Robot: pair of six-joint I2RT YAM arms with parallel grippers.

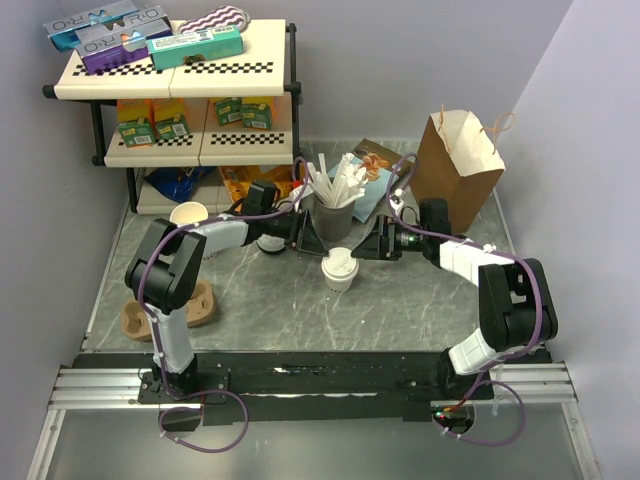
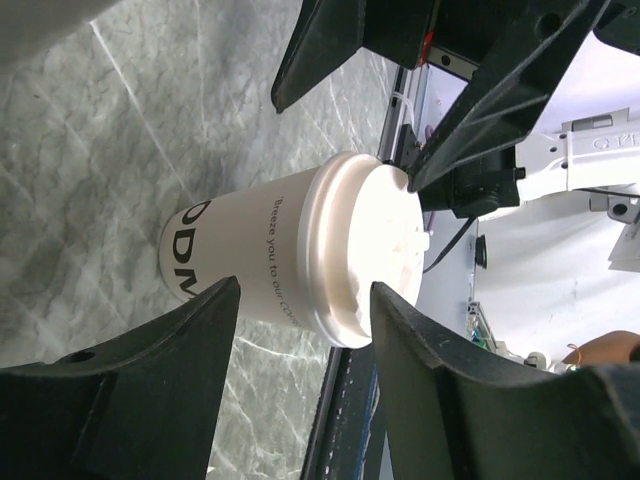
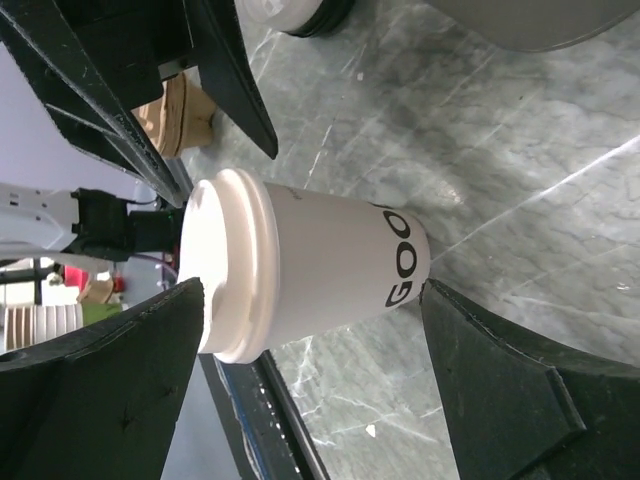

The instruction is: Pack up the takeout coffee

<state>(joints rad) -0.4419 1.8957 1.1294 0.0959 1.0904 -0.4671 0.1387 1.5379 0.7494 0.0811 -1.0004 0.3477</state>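
Off-white takeout coffee (image 1: 339, 270), white lid on, upright at middle of counter (image 1: 410, 310), apart from every edge. Left gripper (image 1: 306, 240) spread, near on left; right gripper (image 1: 369, 245) spread, near on right; neither touching.

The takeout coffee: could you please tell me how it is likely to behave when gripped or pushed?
The takeout coffee looks like thin paper, so a hard squeeze would probably dent it. It stands upright and tapers toward its base, so a high push may tip it.

Takeout coffee (image 1: 339, 268) upright on grey table (image 1: 400, 310) between left end effector (image 1: 308, 243) and right end effector (image 1: 366, 246).
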